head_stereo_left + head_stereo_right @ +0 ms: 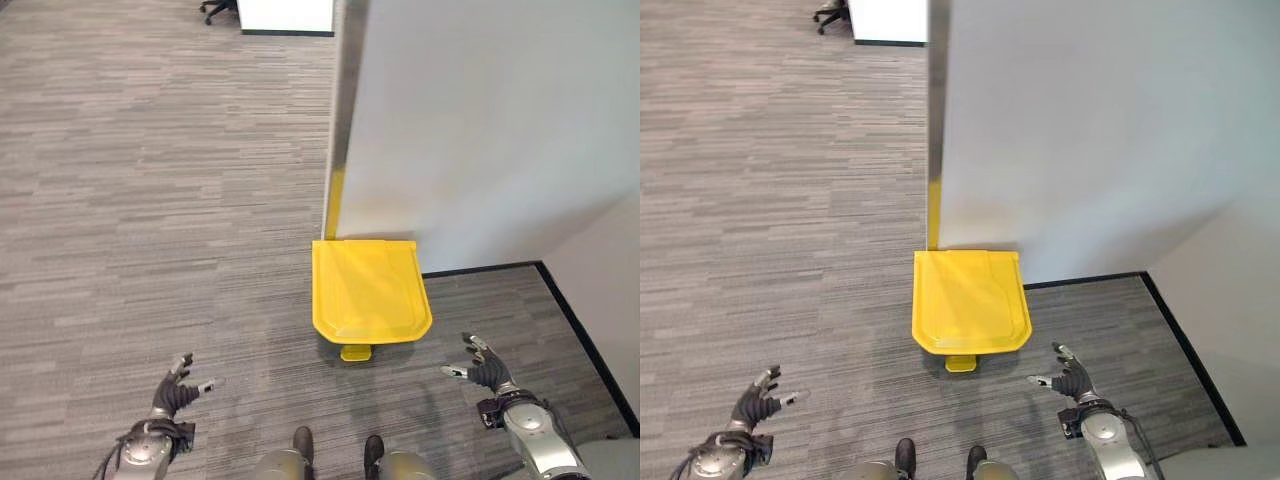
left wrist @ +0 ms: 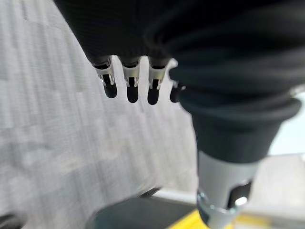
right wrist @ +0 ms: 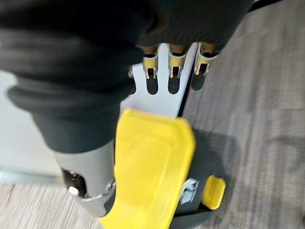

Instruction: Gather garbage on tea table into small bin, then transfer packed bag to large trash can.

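Both the left robot hand point(image 1: 176, 392) and the right robot hand point(image 1: 484, 366) hung open and empty near a yellow-lidded pedal bin point(image 1: 368, 290), lid shut; the bag was probably already dropped.

One yellow-lidded trash can point(image 1: 370, 290), one office chair point(image 1: 218, 9), two hands.

The bin point(image 1: 371, 290) has a bright yellow lid and yellow pedal point(image 1: 355, 352) on a dark grey body. The carpet point(image 1: 150, 200) is grey with fine streaked stripes. At 2 o'clock, the wall point(image 1: 480, 120) is plain white with black skirting point(image 1: 580, 330).
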Available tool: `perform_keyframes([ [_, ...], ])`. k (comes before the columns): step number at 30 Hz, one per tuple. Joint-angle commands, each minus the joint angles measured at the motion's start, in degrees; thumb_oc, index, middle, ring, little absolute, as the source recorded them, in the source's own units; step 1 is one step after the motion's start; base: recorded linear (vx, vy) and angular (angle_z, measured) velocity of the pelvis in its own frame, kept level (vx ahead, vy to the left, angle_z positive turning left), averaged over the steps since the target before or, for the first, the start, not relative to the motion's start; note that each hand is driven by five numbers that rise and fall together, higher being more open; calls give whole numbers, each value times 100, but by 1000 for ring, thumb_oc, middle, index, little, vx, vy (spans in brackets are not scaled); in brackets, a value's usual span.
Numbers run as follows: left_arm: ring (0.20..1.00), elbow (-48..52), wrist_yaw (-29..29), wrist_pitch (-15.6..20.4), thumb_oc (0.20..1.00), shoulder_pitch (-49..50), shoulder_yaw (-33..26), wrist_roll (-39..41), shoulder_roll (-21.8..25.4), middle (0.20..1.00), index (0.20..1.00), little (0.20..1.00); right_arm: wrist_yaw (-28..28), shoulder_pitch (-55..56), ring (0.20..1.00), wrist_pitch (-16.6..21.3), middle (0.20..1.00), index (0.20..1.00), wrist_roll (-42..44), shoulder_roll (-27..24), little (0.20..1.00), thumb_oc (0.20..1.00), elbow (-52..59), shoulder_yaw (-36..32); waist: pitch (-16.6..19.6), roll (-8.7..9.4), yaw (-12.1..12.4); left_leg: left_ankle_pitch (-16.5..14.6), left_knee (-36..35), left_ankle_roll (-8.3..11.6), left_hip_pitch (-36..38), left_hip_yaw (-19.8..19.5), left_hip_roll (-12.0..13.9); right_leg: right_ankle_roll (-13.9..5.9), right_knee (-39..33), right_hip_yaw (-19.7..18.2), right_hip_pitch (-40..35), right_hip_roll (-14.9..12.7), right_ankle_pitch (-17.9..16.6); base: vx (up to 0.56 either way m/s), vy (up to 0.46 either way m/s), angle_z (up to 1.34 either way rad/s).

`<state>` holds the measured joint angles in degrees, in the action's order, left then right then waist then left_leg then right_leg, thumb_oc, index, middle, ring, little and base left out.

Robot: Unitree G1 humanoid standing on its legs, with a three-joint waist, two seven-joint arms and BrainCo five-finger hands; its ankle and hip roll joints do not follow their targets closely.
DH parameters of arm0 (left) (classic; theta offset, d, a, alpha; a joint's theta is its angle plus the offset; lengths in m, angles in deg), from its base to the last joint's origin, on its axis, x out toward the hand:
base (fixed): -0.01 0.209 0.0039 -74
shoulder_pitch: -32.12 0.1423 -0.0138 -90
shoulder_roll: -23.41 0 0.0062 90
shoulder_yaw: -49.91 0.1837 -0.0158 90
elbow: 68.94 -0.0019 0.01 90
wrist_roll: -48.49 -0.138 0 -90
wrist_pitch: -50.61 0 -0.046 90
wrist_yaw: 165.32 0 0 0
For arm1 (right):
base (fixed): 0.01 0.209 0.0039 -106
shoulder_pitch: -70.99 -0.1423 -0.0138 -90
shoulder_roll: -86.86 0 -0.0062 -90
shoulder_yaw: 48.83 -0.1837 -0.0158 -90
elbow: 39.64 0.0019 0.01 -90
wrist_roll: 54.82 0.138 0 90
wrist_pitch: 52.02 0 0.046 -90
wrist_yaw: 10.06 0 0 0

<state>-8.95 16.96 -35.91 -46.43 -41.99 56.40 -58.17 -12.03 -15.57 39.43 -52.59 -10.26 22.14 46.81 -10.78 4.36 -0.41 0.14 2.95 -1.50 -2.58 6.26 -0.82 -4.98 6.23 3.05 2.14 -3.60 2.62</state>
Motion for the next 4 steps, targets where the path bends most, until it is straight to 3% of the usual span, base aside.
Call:
perform_keyframes([
  [1, 1000, 114, 7, 205, 1000, -184, 22, 64, 182, 1000, 1000, 1000, -13, -190, 1000, 135, 1000, 1000, 52, -237, 1000, 1000, 109, -165, 105, 105, -7, -944, 241, -28, 274, -220, -291, -293, -214, -144, 295, 22, -303, 58, -40, -1],
  [4, 1000, 20, -10, 176, 1000, -167, 55, 91, 113, 1000, 1000, 1000, -3, -112, 1000, 117, 1000, 1000, 65, -235, 1000, 1000, 38, -179, 199, 93, -41, -875, 81, 8, 375, -239, -253, -257, -409, -135, 135, 46, -292, 32, -35, 4],
])
